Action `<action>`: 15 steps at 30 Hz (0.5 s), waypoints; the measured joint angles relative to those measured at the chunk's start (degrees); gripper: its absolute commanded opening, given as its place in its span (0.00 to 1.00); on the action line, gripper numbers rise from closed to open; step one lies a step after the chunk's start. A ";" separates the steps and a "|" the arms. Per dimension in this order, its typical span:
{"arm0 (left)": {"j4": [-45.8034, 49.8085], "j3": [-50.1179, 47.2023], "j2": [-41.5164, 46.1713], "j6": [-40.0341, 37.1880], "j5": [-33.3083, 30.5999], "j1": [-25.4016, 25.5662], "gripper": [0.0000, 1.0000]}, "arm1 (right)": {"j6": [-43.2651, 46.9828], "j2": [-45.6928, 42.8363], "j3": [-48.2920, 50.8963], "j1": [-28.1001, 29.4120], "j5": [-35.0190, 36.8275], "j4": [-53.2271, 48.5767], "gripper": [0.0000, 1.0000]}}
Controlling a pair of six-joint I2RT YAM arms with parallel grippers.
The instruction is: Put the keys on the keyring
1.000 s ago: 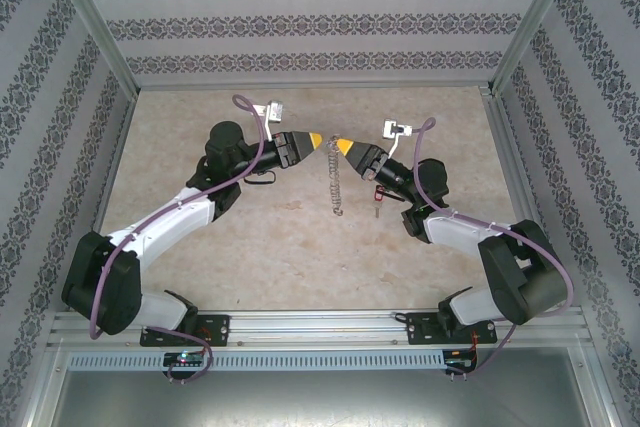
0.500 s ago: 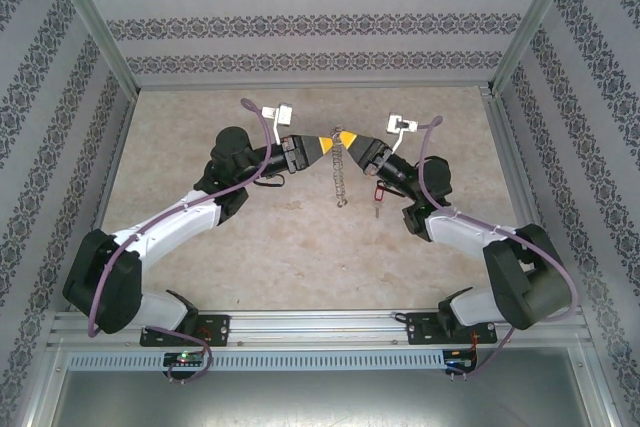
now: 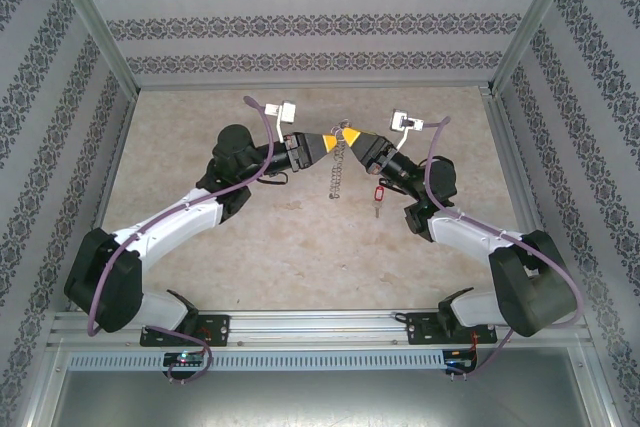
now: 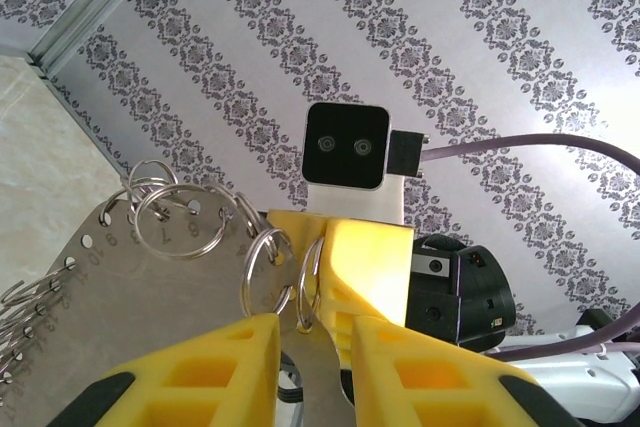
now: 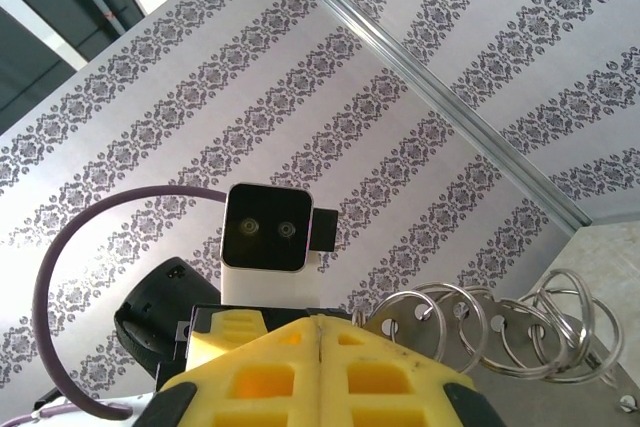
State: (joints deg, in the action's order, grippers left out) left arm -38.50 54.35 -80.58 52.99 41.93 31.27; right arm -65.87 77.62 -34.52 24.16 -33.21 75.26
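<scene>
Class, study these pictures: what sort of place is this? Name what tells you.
Most likely a robot test cell, not a home or shop: a left arm and a right arm bolted to a metal rail at the table edge, boxed in by an aluminium post and patterned wall panels.

The left tool [image 3: 328, 140] is sliding rightward toward the right tool [image 3: 350, 135], which is holding still. The keyring [image 3: 337, 172] is rising between them.

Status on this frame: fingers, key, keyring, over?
Left fingers part open beside keyring, held up. Right fingers shut at its top end. Red-headed key loose on table, unthreaded. Nothing blocking.
</scene>
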 measured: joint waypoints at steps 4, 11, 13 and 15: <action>-0.33 0.83 -0.59 0.00 0.02 0.24 0.26 | 0.00 0.00 -0.04 0.11 -0.02 0.00 0.00; -0.98 1.40 -1.36 0.00 0.00 0.28 0.26 | 0.00 0.00 -0.17 0.11 -0.02 0.00 0.00; -1.01 1.40 -1.51 0.00 0.00 0.28 0.26 | 0.00 0.00 -0.26 0.11 -0.02 0.00 0.00; -1.03 1.40 -1.57 0.00 0.02 0.28 0.26 | 0.00 0.00 -0.26 0.13 0.00 0.00 0.00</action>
State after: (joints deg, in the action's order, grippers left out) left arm -39.53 55.75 -82.15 52.99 41.95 31.55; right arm -65.87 77.62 -34.79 24.29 -33.21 75.26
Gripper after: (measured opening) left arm 0.261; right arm 0.064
